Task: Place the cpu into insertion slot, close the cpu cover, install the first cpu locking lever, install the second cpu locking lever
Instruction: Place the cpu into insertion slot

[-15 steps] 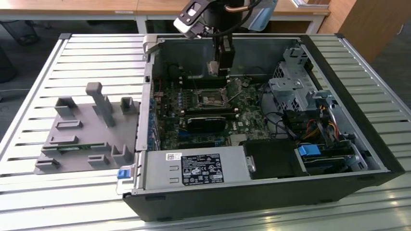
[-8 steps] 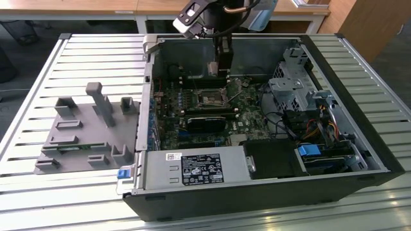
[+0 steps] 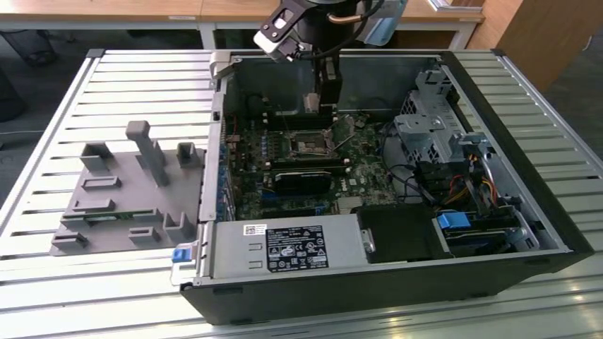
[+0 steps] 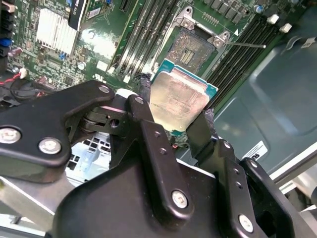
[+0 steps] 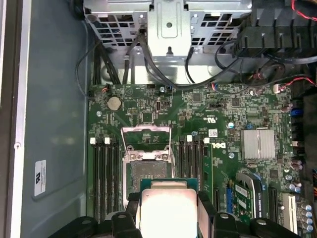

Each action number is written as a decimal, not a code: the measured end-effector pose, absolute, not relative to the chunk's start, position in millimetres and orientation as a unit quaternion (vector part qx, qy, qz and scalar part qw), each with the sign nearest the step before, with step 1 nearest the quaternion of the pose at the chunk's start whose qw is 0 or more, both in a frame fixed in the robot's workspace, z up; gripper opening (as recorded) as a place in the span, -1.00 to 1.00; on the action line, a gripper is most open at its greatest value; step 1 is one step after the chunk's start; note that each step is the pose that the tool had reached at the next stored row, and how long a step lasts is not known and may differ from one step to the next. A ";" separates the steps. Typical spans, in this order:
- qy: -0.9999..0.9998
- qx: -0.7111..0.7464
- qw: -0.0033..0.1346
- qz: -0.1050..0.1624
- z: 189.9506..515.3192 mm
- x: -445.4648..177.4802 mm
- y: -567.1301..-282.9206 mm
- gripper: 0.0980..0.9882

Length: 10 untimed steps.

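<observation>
My gripper [image 4: 176, 104] is shut on the cpu [image 4: 181, 101], a small square chip with a grey metal top and green rim, pinched by two opposite edges. In the first wrist view the cpu [image 5: 168, 208] hangs between the black fingers [image 5: 132, 201], above the near edge of the open insertion slot [image 5: 147, 171]. The cpu cover [image 5: 147, 130], a thin silvery frame, stands raised at the slot's far side. In the exterior view the gripper [image 3: 320, 106] hovers over the motherboard, a little behind the slot [image 3: 309, 143]. A thin metal lever [image 4: 245, 44] sticks out beside the slot [image 4: 190, 47].
The open computer case [image 3: 490, 176] surrounds the board. Black memory slots [image 5: 106, 178] flank the slot on both sides. A drive cage with cables [image 3: 433, 134] fills the exterior view's right, a power supply [image 3: 282, 247] the front. A grey fixture [image 3: 123, 191] lies outside the case.
</observation>
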<state>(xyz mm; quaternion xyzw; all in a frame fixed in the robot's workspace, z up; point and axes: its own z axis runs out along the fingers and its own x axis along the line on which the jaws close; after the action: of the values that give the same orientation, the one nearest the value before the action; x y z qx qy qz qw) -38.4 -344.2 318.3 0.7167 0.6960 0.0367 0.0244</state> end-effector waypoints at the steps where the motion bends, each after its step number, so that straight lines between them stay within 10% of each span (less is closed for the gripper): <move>1: 0.699 0.714 0.024 0.037 317.6 -38.5 -344.1 0.00; 10: 0.703 0.710 0.024 0.037 310.4 -38.8 -343.9 0.00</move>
<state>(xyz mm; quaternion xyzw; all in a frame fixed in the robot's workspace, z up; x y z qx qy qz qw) -38.8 -343.9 310.4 0.7103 0.7025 0.0368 0.0241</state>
